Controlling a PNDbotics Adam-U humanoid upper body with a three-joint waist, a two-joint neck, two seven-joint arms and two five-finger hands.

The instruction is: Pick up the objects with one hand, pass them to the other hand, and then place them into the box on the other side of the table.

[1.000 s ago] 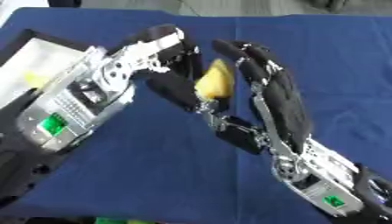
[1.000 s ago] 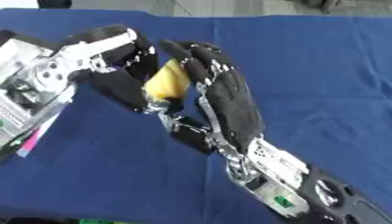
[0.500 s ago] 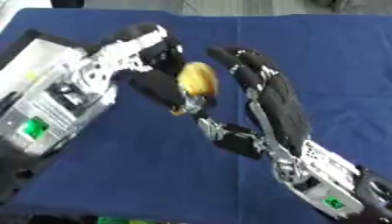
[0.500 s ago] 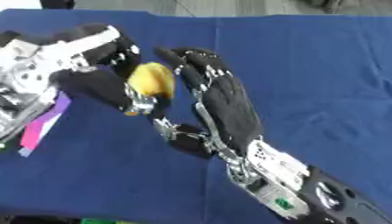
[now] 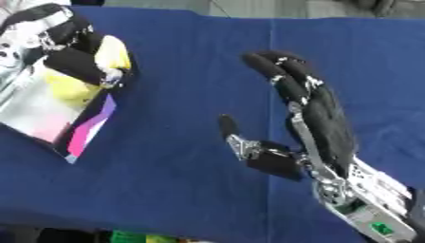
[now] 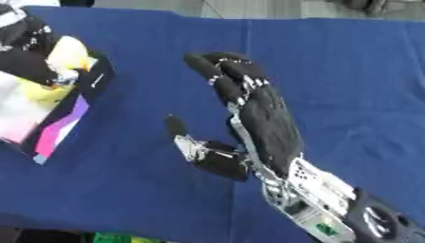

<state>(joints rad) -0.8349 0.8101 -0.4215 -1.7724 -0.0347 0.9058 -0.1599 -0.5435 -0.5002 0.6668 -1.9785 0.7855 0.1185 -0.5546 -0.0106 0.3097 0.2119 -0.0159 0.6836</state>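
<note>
Clasping a yellow object (image 5: 112, 53) over the box (image 5: 50, 114), left hand (image 5: 70, 57); right hand (image 5: 319, 121) spread, empty.

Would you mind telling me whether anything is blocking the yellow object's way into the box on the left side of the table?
Nothing visible does. The left hand holds the yellow object high over the box, clear of its open top. The right hand stays open, apart over the blue cloth.

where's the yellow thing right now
The yellow object is at the upper left of both eye views, held in the left hand high over the open box at the table's left edge. The right hand is open and empty mid-table.
</note>
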